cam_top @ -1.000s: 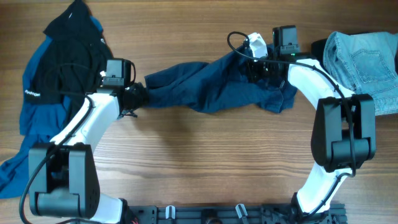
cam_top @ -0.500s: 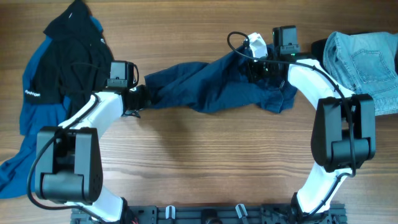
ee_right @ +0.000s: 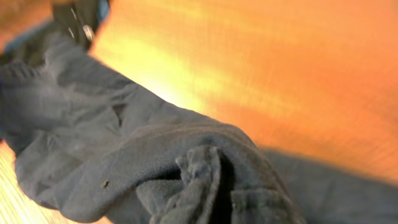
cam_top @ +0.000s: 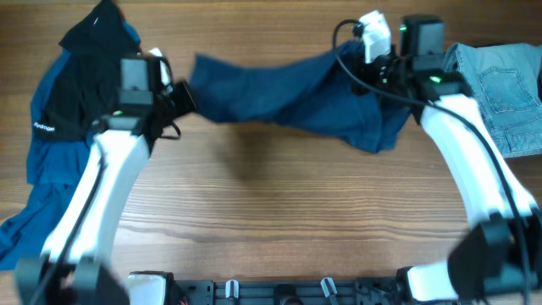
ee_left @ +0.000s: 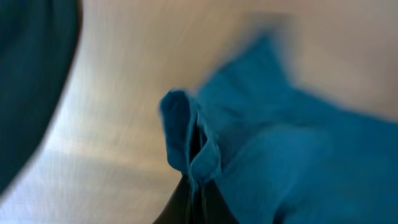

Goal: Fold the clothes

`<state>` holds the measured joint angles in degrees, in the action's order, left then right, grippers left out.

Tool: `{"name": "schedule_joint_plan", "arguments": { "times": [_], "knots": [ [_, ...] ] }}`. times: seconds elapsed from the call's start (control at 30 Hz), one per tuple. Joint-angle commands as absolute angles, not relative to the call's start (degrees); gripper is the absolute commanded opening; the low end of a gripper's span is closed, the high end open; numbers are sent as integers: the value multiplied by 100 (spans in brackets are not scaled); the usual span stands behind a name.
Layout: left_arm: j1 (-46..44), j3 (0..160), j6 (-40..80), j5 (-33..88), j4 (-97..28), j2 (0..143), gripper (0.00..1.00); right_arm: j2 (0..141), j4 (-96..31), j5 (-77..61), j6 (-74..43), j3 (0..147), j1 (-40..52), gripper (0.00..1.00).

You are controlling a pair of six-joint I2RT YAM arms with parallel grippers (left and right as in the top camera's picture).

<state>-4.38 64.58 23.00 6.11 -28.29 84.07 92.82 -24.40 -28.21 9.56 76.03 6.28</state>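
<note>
Dark navy-blue shorts [cam_top: 288, 97] hang stretched between my two grippers, lifted off the wooden table at the back centre. My left gripper [cam_top: 185, 95] is shut on the shorts' left end; in the left wrist view a pinched fold of the shorts [ee_left: 196, 146] runs down between its dark fingers. My right gripper [cam_top: 385, 74] is shut on the shorts' right end, where the cloth is held higher. In the right wrist view bunched fabric of the shorts [ee_right: 205, 180] fills the jaws and hides the fingers.
A black and royal-blue jacket [cam_top: 72, 110] lies crumpled at the far left, beside my left arm. Light-blue denim jeans [cam_top: 500, 85] lie at the back right, close to my right arm. Bare wooden table [cam_top: 279, 212] spreads in front of the shorts.
My left gripper closed on the shorts' left end. Both arms then rose and moved toward the back, lifting and stretching the shorts off the table.
</note>
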Motion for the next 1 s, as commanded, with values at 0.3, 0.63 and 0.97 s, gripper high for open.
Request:
{"name": "schedule_joint_plan", "arguments": {
  "times": [0.3,0.63,0.97],
  "knots": [
    [-423,7837,2119,-432,-2952,5502,4,6318,-2853,-1756,84,8134,587,4],
    [-423,7835,2150,-760,-4202,5251,4,6504,-5673,-2001,-596,8611,587,4],
    [-427,7835,2445,-305,-4989,5763,4,7338,-5959,-2969,-148,8611,587,4]
  ]
}}
